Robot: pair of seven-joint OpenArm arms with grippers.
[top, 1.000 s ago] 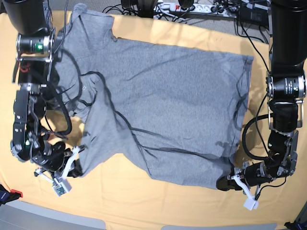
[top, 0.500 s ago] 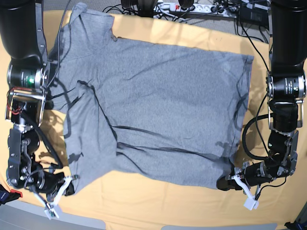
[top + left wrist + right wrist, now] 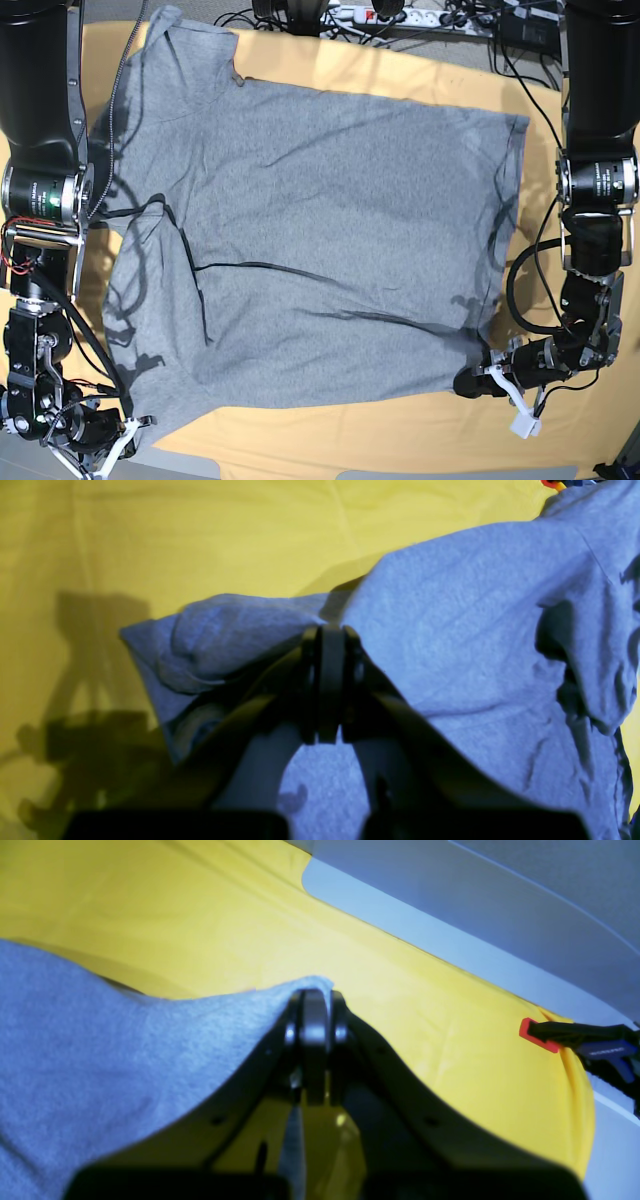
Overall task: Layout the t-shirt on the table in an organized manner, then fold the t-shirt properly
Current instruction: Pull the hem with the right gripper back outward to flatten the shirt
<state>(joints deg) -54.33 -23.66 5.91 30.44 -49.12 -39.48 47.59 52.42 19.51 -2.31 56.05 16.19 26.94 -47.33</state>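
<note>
The grey t-shirt (image 3: 320,220) lies spread over the yellow-orange table (image 3: 330,440), plain side up, with a few long creases across its middle. My left gripper (image 3: 478,381), on the base view's right, is shut on the shirt's near right corner; the left wrist view shows the fingers (image 3: 325,630) pinching bunched grey cloth (image 3: 475,630). My right gripper (image 3: 145,425), at the near left, is shut on the other near corner. In the right wrist view its fingers (image 3: 312,990) clamp the fabric's edge (image 3: 125,1050) well above the table (image 3: 400,990).
A power strip and cables (image 3: 390,15) run along the far edge. A red-tipped clamp (image 3: 585,1040) grips the table cloth at the near left corner. The table's near edge (image 3: 180,465) lies right behind my right gripper.
My right gripper has pulled its shirt corner toward the near left corner of the table, unfolding the doubled-over part flat. The left arm has stayed put.
</note>
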